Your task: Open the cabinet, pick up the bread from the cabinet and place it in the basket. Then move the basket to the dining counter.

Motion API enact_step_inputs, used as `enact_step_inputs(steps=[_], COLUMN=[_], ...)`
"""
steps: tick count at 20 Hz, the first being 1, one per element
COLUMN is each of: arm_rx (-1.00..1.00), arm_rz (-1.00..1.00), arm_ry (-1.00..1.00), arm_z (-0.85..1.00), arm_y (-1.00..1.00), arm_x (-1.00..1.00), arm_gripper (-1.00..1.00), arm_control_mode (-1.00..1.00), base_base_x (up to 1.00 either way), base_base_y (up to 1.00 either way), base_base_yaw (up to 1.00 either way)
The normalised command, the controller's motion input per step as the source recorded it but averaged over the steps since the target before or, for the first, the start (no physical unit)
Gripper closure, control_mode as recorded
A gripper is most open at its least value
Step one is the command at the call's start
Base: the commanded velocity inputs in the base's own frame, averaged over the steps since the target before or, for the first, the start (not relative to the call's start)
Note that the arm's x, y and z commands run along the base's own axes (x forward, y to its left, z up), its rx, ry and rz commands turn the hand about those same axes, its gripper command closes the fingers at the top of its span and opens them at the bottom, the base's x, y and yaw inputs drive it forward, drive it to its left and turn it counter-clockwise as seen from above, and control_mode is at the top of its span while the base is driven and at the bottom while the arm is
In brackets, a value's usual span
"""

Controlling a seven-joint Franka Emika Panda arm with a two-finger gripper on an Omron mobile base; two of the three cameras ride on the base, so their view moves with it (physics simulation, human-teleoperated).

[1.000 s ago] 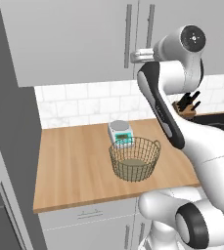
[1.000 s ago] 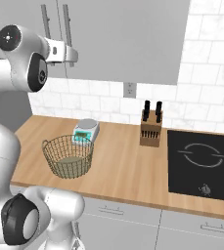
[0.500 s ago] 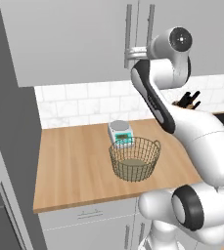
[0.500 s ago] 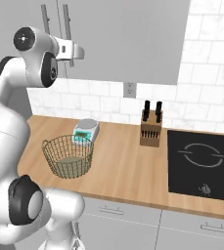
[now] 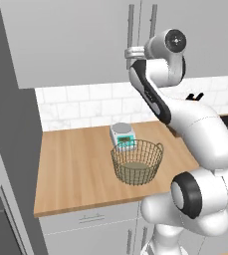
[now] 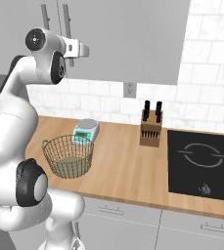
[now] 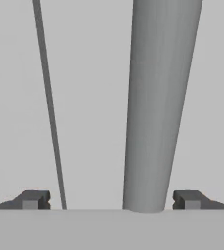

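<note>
The cabinet (image 5: 185, 35) hangs above the worktop with its grey door (image 6: 123, 39) shut. My gripper (image 5: 133, 51) is raised to the lower part of the long silver bar handle (image 7: 157, 97). It stands open, and the bar rises between the dark fingertips (image 7: 33, 199), nearer the right one, with no contact visible. The round wire basket (image 5: 137, 159) sits empty on the wood worktop below; the right base view has this basket (image 6: 68, 157) at the left. The bread is hidden. The dining counter is out of view.
A small kitchen scale (image 5: 123, 135) stands just behind the basket. A knife block (image 6: 150, 129) sits by the white tiled wall, and a black cooktop (image 6: 204, 158) lies at the right. A tall grey unit (image 5: 6, 149) borders the worktop's left end.
The hand has moved closer to the cabinet front and slightly left in the left base view, onto the handle. The jaws stay open. The basket has not moved.
</note>
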Motion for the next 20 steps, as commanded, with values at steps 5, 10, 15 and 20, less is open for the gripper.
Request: enact_step_inputs(steps=[5,10,15,20], arm_rx=[0.00,0.00,0.00,0.00], arm_rz=[0.00,-0.02,-0.08,-0.06], arm_ry=[-0.04,0.06,0.00,0.00], arm_z=[-0.11,-0.11,0.00,0.01], arm_y=[-0.04,-0.16,-0.62,-0.84], arm_x=[0.49,-0.02,-0.04,-0.30], arm_gripper=[1.00,1.00,1.00,1.00], arm_control_mode=[-1.00,-1.00,-1.00,-1.00], base_base_x=[0.00,0.00,0.00,0.00], base_base_y=[0.00,0.00,0.00,0.00], base_base_yaw=[0.00,0.00,0.00,0.00])
